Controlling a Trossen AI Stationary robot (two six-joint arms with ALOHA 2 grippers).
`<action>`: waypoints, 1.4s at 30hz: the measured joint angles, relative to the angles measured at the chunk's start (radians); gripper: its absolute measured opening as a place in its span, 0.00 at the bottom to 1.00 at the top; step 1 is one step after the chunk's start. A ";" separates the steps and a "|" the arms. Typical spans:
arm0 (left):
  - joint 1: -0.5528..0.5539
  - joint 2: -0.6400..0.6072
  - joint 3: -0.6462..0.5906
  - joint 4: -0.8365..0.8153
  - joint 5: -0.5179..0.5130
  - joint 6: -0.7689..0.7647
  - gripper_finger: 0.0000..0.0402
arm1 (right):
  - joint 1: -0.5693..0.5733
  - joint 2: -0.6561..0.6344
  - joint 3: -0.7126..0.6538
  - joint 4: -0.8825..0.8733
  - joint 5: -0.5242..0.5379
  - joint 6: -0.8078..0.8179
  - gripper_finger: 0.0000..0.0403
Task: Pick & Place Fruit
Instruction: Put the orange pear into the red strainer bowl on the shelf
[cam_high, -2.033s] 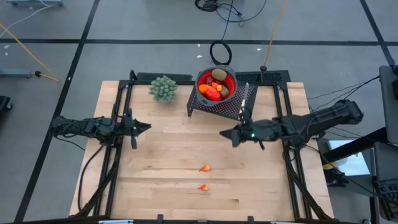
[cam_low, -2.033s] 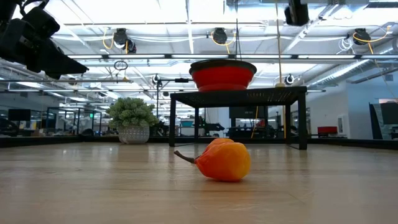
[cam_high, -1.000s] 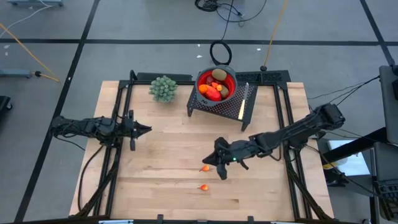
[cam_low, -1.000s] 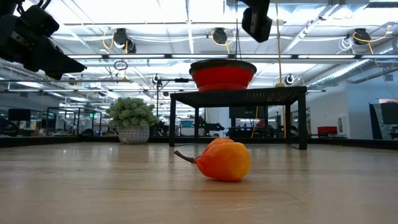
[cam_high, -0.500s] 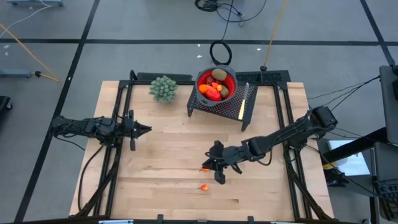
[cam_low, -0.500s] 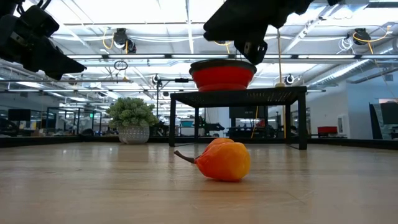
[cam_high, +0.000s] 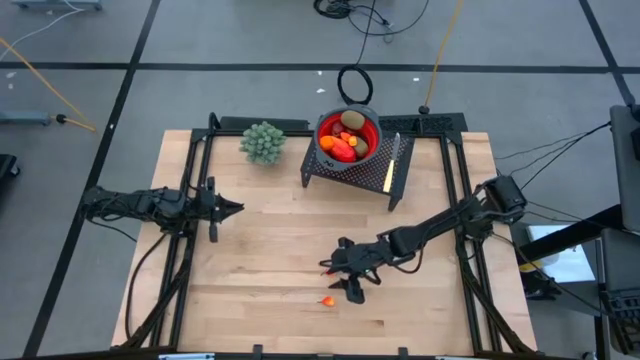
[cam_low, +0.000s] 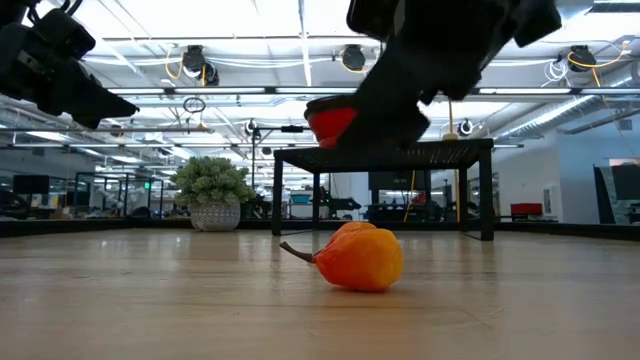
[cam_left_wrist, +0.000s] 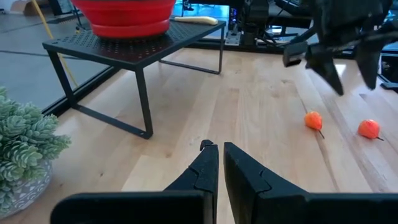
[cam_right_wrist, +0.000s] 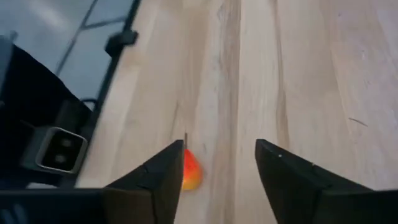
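While the left tool (cam_high: 236, 208) waits shut near the desk's (cam_high: 270, 300) left edge, the high view shows the right tool (cam_high: 338, 278) spread open between two small orange fruits (cam_high: 327, 300) near the front edge. Right wrist view: one fruit (cam_right_wrist: 190, 171) lies beside a finger (cam_right_wrist: 158, 174), seemingly untouched.

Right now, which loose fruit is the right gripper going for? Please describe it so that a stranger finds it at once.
Start from the black rack that carries the red bowl at the table's far edge. Come toward the near edge to the right gripper, open above the wood. Two small orange fruits lie there; it is the one beside its fingers, not the other fruit nearer the edge.
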 joint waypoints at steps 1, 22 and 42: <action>0.000 0.000 0.000 0.000 0.000 -0.008 0.06 | -0.002 0.011 0.000 0.003 0.001 -0.011 0.50; 0.000 0.000 0.000 -0.005 -0.001 -0.041 0.06 | -0.050 0.080 0.000 -0.074 0.080 -0.174 0.59; 0.000 0.000 0.000 -0.006 -0.002 -0.035 0.06 | -0.052 0.177 0.002 -0.033 0.082 -0.176 0.57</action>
